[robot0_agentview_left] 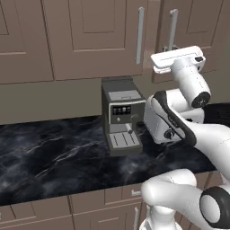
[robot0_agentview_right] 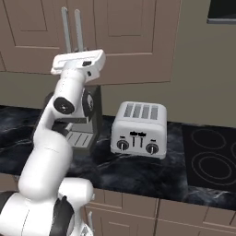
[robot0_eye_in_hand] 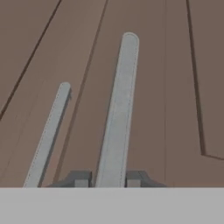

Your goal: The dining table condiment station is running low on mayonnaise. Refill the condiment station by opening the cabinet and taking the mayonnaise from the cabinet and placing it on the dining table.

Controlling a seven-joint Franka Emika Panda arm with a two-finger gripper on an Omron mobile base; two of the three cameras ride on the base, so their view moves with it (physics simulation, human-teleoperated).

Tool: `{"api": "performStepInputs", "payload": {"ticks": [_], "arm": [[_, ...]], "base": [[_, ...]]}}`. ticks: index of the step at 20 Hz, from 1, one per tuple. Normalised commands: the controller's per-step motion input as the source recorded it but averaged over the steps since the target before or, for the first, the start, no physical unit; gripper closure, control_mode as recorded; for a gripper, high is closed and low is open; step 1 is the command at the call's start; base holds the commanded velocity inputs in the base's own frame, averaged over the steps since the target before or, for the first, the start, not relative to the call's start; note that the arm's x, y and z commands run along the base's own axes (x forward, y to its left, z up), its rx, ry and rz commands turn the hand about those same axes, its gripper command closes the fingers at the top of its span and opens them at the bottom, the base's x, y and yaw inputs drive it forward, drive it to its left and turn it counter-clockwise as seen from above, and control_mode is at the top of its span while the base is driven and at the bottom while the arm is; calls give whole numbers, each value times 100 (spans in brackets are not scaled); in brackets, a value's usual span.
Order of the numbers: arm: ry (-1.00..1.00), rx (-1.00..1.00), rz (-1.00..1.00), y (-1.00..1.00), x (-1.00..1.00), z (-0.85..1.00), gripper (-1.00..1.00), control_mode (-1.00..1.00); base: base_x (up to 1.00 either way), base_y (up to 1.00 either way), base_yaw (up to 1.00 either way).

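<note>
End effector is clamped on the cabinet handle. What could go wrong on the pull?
1. The end effector grips the handle at its very end, so the fingers may slide off as the door swings.
2. A second handle sits close beside it; the hand could knock the neighbouring door.
3. The coffee machine and toaster stand on the counter right under the arm; a dropping elbow could hit them.

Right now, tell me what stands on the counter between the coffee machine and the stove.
A silver toaster stands between the coffee machine and the stove, seen in the right base view.
</note>
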Motion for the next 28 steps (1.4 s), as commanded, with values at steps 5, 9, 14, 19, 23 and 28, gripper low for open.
{"api": "performStepInputs", "payload": {"ticks": [5,9,14,19,23,28], "arm": [[18,0,1,-41,-100,33,100,-100],[27,0,4,-46,-100,0,100,-100],[26,0,2,-57,-100,0,100,-100],[29,0,0,-34,-97,0,-100,-100],[11,-9,0,42,-66,14,-100,-100],[2,-25,-2,96,-23,43,-100,-100]], "base": [[0,0,0],[0,0,0],[0,0,0],[0,0,0],[0,0,0],[0,0,0]]}}
